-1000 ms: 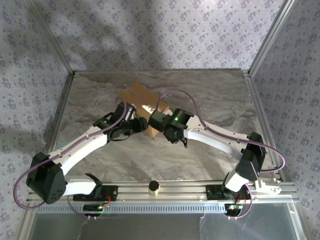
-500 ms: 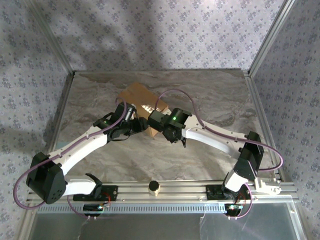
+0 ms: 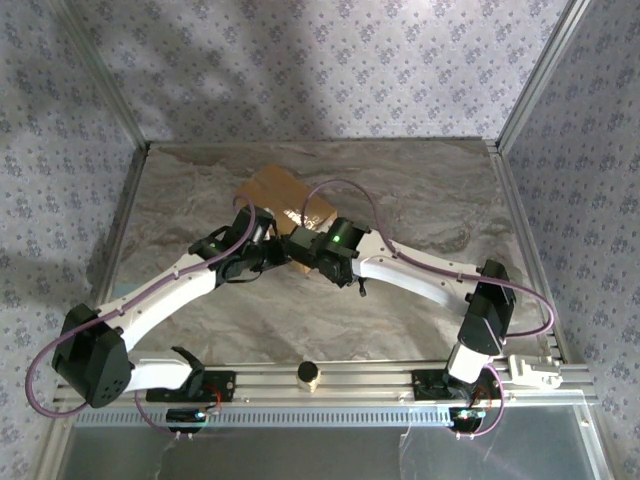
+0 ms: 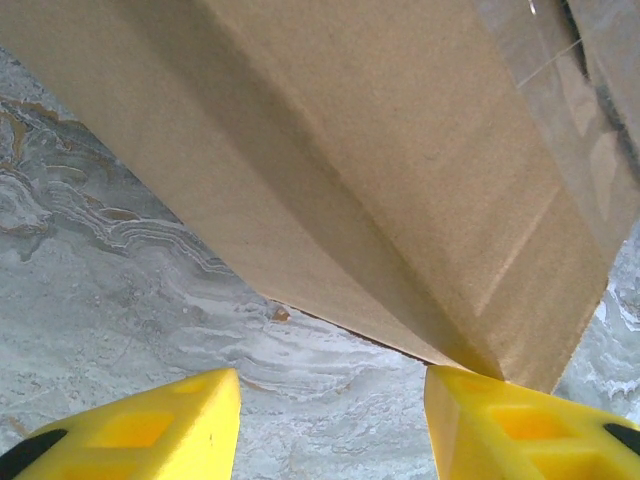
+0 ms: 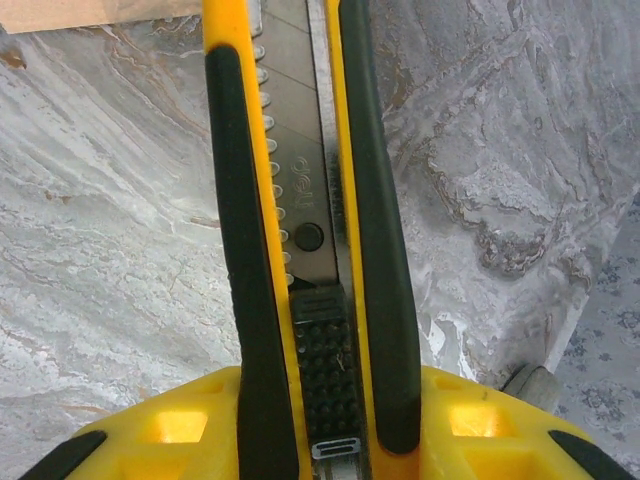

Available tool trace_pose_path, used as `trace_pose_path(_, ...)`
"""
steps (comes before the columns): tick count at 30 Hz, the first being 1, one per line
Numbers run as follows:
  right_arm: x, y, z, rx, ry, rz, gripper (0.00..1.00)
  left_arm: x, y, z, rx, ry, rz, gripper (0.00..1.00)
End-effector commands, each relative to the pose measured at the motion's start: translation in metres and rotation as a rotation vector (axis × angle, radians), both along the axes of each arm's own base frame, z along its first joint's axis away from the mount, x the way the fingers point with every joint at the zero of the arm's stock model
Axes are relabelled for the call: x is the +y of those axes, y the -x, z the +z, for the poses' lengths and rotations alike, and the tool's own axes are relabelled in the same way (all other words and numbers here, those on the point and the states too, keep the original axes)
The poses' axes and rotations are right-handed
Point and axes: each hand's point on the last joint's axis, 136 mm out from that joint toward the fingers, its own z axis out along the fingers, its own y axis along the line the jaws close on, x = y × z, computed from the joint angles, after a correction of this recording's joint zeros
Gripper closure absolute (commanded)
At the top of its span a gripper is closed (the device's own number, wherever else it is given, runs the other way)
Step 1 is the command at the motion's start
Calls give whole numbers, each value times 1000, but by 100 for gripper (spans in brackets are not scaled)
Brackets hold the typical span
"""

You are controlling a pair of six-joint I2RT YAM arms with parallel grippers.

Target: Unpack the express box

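**Brown box in the middle, knife on the right**

On the left, the left gripper has its yellow fingers standing apart, with just table between them. The express box is right in front of it. One low corner of the box comes up to the finger on the right side. Clear tape shines on the box.

The box lies on the table, in the middle and toward the far side, turned at a slant. From above, both wrists cover its near end, and a purple cable loops over it.

Just right of the box, the right gripper squeezes a yellow and black knife, which points out over the table.

A small round knob sits on the metal rail between the arm bases. The table is grey and swirly like stone. The walls have little flowers on them.

Since a second ago, the right arm has slid left, closer to the left gripper. The box and the left arm have stayed put.
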Motion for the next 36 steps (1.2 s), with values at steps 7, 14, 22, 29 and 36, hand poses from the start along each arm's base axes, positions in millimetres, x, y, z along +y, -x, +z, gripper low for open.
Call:
trace_pose_path(7,19,9,6,27,-81,30,100,-19,-3,6,-28,47,-13,48)
trace_pose_path(14,28,18,-3,77,-135,46,100,-20,-4,5,-28,45,-8,49)
trace_pose_path(22,36,27,-14,137,-213,77,100,-16,-4,4,-26,26,2,48)
trace_pose_path(29,41,31,-14,165,-256,109,100,-13,-4,6,-30,10,10,49)
trace_pose_path(36,53,38,-11,195,-298,149,100,-10,-6,11,-42,-11,12,49)
